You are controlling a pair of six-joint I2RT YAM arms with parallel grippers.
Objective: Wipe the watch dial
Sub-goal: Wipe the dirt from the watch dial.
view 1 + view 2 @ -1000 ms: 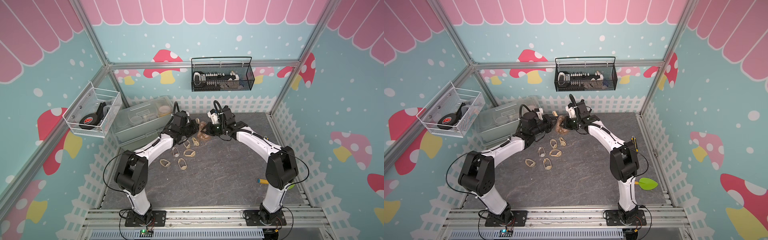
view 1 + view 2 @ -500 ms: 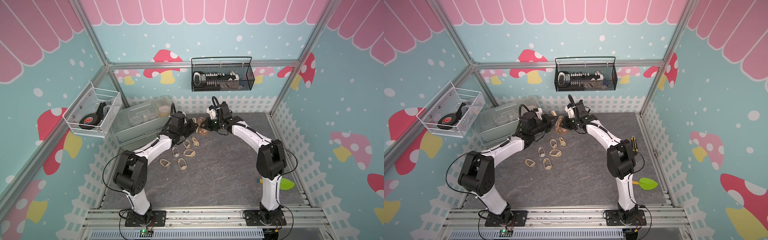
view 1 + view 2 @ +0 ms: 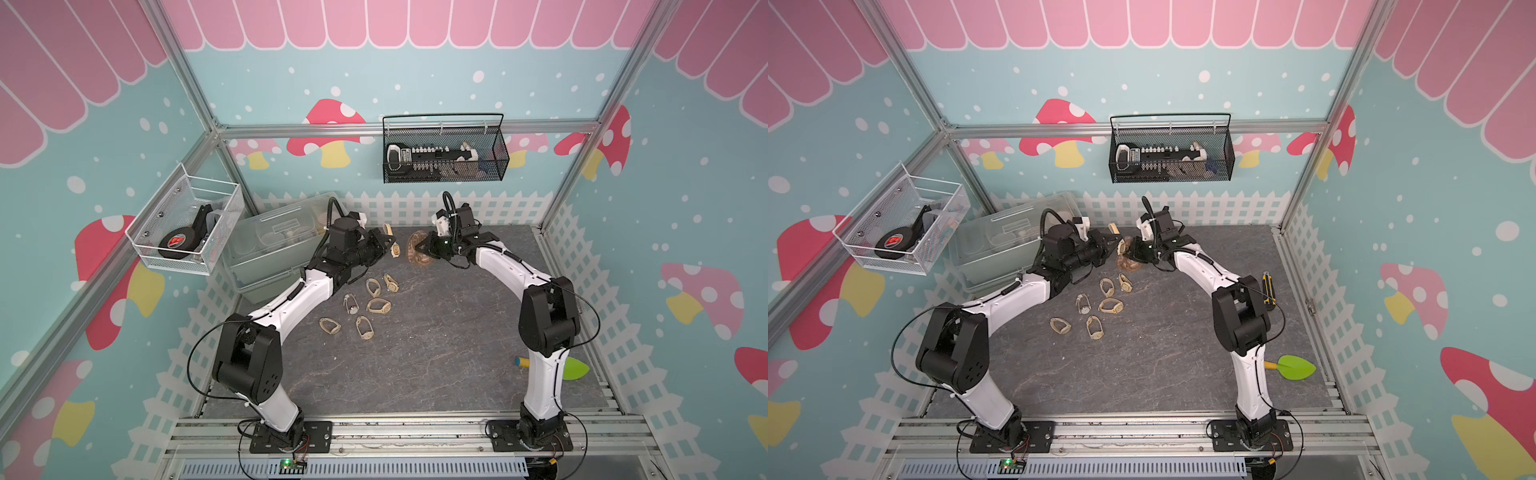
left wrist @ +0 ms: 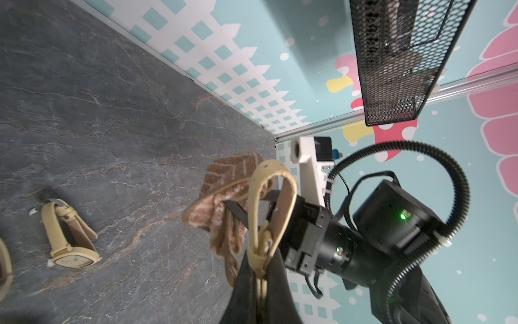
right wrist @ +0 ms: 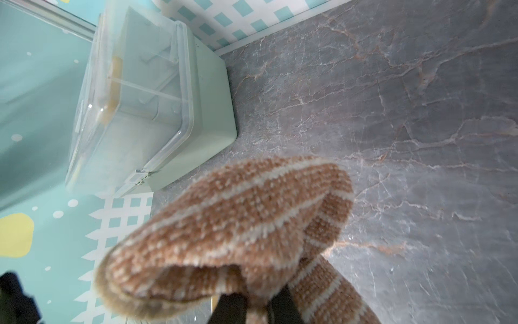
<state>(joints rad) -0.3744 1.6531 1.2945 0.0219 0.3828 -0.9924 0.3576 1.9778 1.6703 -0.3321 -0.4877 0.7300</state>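
Observation:
My left gripper point(image 3: 384, 246) point(image 3: 1111, 243) is shut on the strap of a beige watch point(image 3: 394, 248) point(image 3: 1121, 246), held up over the back of the table. In the left wrist view the looped strap point(image 4: 256, 213) stands out of that gripper point(image 4: 262, 261) and the dial is hidden. My right gripper point(image 3: 424, 249) point(image 3: 1136, 250) is shut on a brown striped cloth point(image 3: 417, 252) point(image 3: 1126, 262), which hangs right beside the watch. The cloth point(image 5: 238, 224) fills the right wrist view above the gripper point(image 5: 256, 305).
Several loose beige watches point(image 3: 377, 306) point(image 3: 1110, 306) lie on the grey table point(image 3: 436, 340). A clear lidded box point(image 3: 276, 245) point(image 5: 157, 112) stands at the back left. Wire baskets point(image 3: 444, 153) hang on the walls. A green leaf-shaped tool point(image 3: 1296, 367) and a yellow knife point(image 3: 1268, 286) lie at the right.
The right arm has swung its elbow inward and shifted the cloth a little by the watch. The left arm and its watch have moved up.

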